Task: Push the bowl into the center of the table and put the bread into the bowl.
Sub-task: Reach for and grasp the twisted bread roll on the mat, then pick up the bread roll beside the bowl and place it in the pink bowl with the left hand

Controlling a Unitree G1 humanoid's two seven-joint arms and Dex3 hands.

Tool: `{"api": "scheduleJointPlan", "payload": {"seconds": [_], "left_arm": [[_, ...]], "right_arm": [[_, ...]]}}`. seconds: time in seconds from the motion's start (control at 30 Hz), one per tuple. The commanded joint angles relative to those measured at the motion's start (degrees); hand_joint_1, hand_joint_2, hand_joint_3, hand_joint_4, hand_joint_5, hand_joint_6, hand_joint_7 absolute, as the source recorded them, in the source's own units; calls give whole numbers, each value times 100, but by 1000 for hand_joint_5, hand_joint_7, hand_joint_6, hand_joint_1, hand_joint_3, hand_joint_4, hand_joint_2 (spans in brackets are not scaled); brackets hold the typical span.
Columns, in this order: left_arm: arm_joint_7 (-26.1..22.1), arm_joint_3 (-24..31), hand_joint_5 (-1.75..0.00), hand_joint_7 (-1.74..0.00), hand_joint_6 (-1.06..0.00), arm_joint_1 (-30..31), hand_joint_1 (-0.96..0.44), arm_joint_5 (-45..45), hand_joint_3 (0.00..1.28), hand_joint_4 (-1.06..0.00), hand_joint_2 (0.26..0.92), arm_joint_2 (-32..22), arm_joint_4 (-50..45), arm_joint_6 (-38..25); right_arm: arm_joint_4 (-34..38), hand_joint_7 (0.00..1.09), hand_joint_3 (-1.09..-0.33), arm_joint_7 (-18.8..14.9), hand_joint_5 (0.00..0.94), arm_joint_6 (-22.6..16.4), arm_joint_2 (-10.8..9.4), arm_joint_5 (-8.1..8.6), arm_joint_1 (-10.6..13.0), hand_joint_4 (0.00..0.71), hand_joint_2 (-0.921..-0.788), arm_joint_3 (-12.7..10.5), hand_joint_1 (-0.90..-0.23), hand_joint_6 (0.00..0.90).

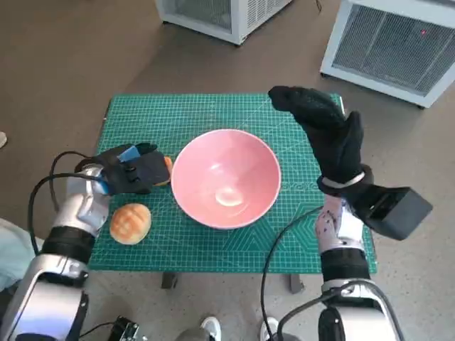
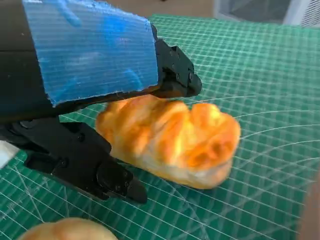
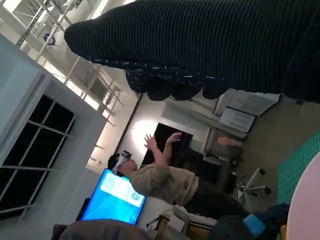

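A pink bowl (image 1: 226, 177) stands empty near the middle of the green-matted table (image 1: 213, 249). Just left of it lies a long golden bread (image 1: 167, 170), seen close up as a twisted loaf (image 2: 175, 140) resting on the mat. My left hand (image 1: 128, 170) covers it, and its black fingers (image 2: 172, 75) and thumb reach for it from either side. A round bun (image 1: 130, 223) sits near the front left edge, also showing as a pale bun (image 2: 65, 230). My right hand (image 1: 327, 131) is raised upright to the right of the bowl, fingers together, holding nothing.
Two white grilled units (image 1: 391, 42) stand on the floor beyond the table. Shoes (image 1: 210, 328) show at the table's front edge. In the right wrist view a person (image 3: 160, 180) stands by a blue screen, under the glove (image 3: 200, 45).
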State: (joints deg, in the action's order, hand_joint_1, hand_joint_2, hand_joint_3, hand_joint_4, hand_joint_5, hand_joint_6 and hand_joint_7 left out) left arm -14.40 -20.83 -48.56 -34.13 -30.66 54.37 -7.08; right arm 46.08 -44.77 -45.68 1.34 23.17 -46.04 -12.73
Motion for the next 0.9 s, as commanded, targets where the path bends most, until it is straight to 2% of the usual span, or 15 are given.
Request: {"api": "scheduleJointPlan", "payload": {"seconds": [0.03,0.07,0.13,0.17,0.2,0.23,0.27,0.3,0.4,0.6,0.9], "left_arm": [[305,-134,-38,-61,-509,-185,40,-127,41,-363,811,120,327,103],[434,-168,-41,-65,-525,-190,43,-155,42,-381,814,131,379,144],[586,-207,-75,-105,-638,-202,51,-184,45,-539,833,141,451,202],[677,-227,-71,-108,-655,-201,53,-213,44,-566,836,133,476,249],[787,-244,-115,-152,-723,-193,54,-243,39,-687,849,112,492,307],[870,-256,-300,-344,-710,-189,44,-264,32,-710,863,96,509,353],[925,-266,-597,-647,-669,-188,28,-275,43,-718,884,87,525,386],[1005,-274,-787,-841,-642,-179,19,-288,50,-723,897,69,531,434],[1194,-299,-1031,-1045,-655,-163,7,-317,59,-708,906,22,554,551],[1436,-341,-1138,-1104,-688,-147,2,-397,55,-699,908,-102,422,613],[1402,-61,-1122,-1169,-666,71,2,-315,49,-688,920,-355,-582,448]], "right_arm": [[-13,589,-764,-81,0,89,-42,101,168,175,-921,15,-719,-1],[-12,589,-764,-91,0,88,-48,112,170,175,-921,16,-719,-1],[-17,589,-763,-101,0,85,-55,124,174,175,-921,21,-719,-1],[-18,589,-762,-107,0,84,-56,130,176,175,-921,23,-719,-1],[-18,589,-762,-113,0,80,-57,135,179,175,-921,24,-720,-1],[-19,589,-762,-117,0,77,-57,139,182,175,-921,25,-720,-1],[-22,590,-761,-118,0,75,-59,142,184,176,-921,27,-720,-1],[-31,590,-761,-113,0,77,-60,142,187,176,-921,30,-720,-1],[-69,590,-762,-99,0,78,-66,140,203,175,-921,43,-715,-1],[-81,590,-763,-93,0,56,-68,130,219,175,-921,59,-710,-1],[-54,591,-761,-115,2,104,-70,162,218,178,-921,58,-709,-1]]}}
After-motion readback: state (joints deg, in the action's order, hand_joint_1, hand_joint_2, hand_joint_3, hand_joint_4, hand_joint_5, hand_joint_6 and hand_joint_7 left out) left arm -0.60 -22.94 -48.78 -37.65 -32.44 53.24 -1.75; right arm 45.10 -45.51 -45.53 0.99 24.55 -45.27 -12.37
